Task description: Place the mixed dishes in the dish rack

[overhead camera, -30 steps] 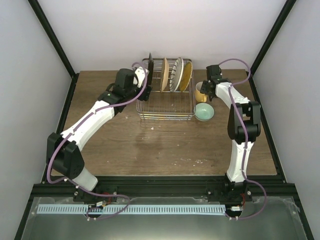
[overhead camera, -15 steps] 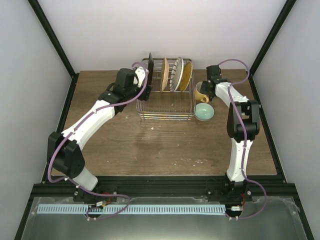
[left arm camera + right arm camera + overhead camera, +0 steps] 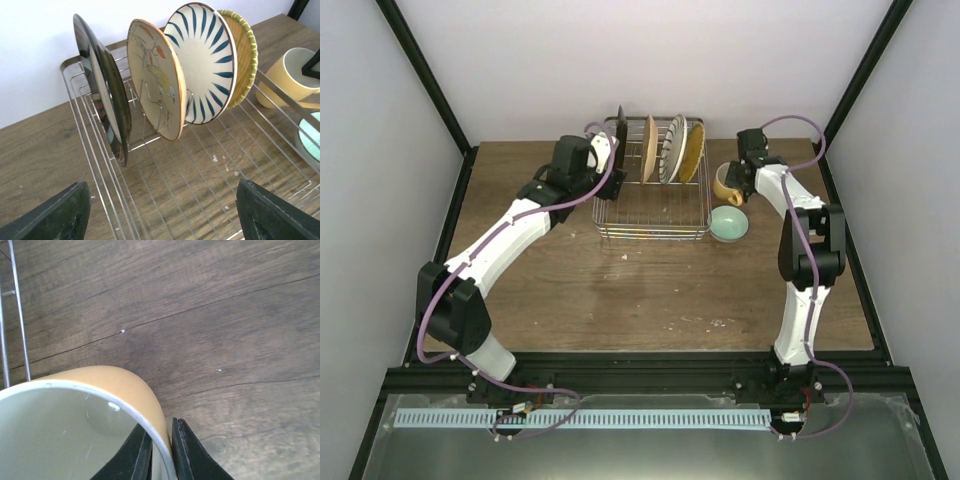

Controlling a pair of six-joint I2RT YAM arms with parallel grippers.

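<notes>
**Top view.** Rack (image 3: 651,236) sits mid-worktop (image 3: 570,290), close to the far edge. Four plates (image 3: 669,150) stand upright in its far half, and the near half of the grid floor holds nothing. Mug (image 3: 723,187) is just off the rack's right rim, toward the far right corner. Bowl (image 3: 729,224) lies on the worktop nearer than the mug, beside the rack's near right corner. Right end effector (image 3: 735,178) is at the mug. Left end effector (image 3: 606,168) hangs at the rack's left rim.

**Left wrist.** Left end effector is spread wide, holding nothing, and aimed across the rack floor. The plates stand on edge between the prongs, faces toward the rack's left and right rims. The mug shows beyond the right rim, mouth apparently tipped away from the rack. Part of the bowl shows at the frame's right edge.

**Right wrist.** Right end effector is pressed onto the mug wall, one finger inside the rim and one outside. A rack wire runs down the left edge of the frame.

**Judgement.** The rack lies directly to the left of the gripped mug, and the right arm is far nearer to the mug. The next move should be a lift and a carry left over the right rim onto the free near floor. The thin rim pinch could let the mug swing.
</notes>
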